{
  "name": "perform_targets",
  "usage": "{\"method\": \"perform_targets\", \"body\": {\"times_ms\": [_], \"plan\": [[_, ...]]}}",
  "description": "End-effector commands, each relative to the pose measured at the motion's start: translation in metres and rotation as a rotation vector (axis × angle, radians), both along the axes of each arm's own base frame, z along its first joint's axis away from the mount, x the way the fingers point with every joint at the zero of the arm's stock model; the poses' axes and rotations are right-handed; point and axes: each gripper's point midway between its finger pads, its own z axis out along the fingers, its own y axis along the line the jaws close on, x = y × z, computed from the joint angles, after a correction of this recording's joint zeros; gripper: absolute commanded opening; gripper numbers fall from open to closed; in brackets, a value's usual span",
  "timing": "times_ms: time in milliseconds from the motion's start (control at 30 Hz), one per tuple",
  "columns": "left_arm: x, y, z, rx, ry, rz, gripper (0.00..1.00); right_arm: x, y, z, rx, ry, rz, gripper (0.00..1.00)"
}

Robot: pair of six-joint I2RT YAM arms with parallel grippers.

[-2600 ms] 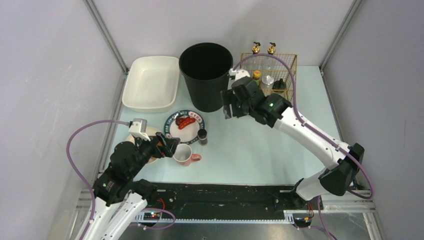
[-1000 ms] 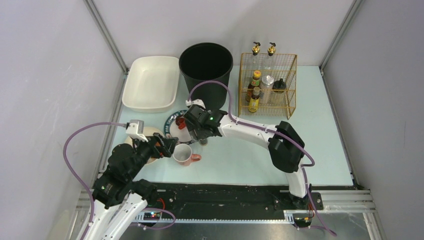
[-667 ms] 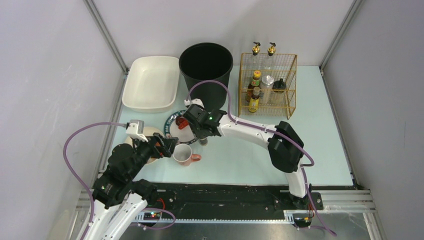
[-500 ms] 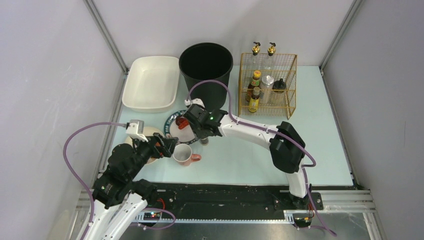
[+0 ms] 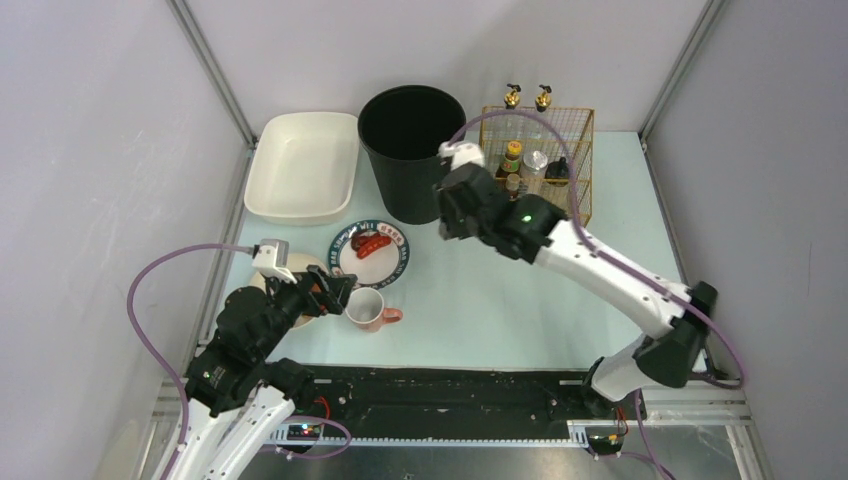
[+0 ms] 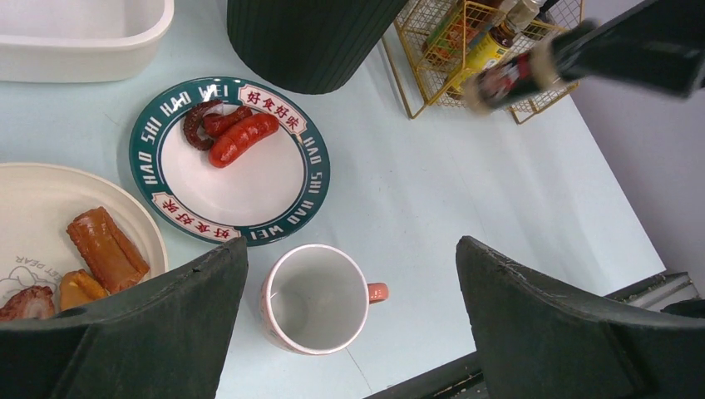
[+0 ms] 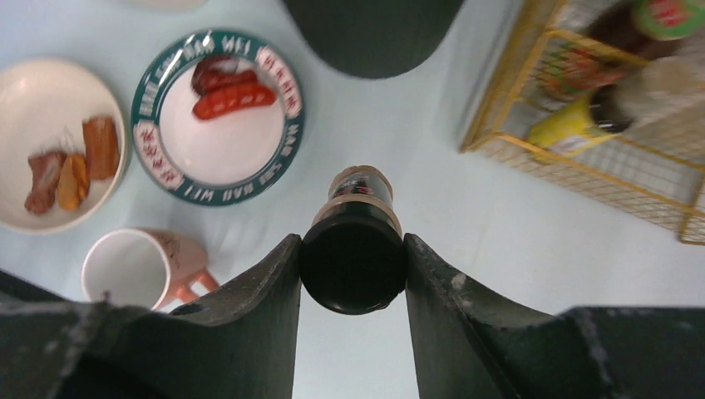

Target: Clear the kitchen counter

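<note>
The right pincer (image 7: pixel 352 249) is clamping a dark sauce bottle (image 6: pixel 507 75) by its cap above the desk (image 5: pixel 500 300), near the wire rack (image 5: pixel 575 160) at 1 o'clock. Tilted so, it is risking snagging the rack's rim or slipping free. The left pincer (image 6: pixel 351 253) is gaping wide over the mug (image 6: pixel 316 299).

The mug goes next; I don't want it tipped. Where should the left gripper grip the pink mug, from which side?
Probably the rim wall of the pink mug, from straight above: it stands upright, mouth open and empty. Pinch the side away from its small handle.
</note>
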Motion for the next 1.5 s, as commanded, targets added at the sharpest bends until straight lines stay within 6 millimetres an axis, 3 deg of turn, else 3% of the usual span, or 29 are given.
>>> {"method": "perform_targets", "body": {"times_ms": [0, 200, 333, 667, 1033, 1467], "plan": [[0.004, -0.002, 0.001, -0.012, 0.0, 0.005, 0.98, 0.013, -0.055, 0.033, 0.008, -0.083, -0.11, 0.14], [0.004, -0.002, 0.0, -0.011, 0.001, 0.007, 0.98, 0.028, -0.117, 0.049, 0.013, -0.121, -0.238, 0.15], [0.004, -0.002, 0.0, -0.009, 0.004, 0.005, 0.98, 0.042, -0.159, 0.047, 0.016, -0.119, -0.338, 0.15], [0.004, -0.003, 0.0, -0.011, 0.002, 0.003, 0.98, 0.071, -0.216, 0.04, 0.058, -0.102, -0.507, 0.14], [0.003, -0.002, 0.001, -0.012, -0.002, 0.005, 0.98, 0.109, -0.227, 0.022, 0.12, -0.072, -0.58, 0.13], [0.005, -0.002, -0.001, -0.007, 0.006, 0.005, 0.98, 0.145, -0.222, -0.024, 0.083, 0.002, -0.603, 0.12]]}}
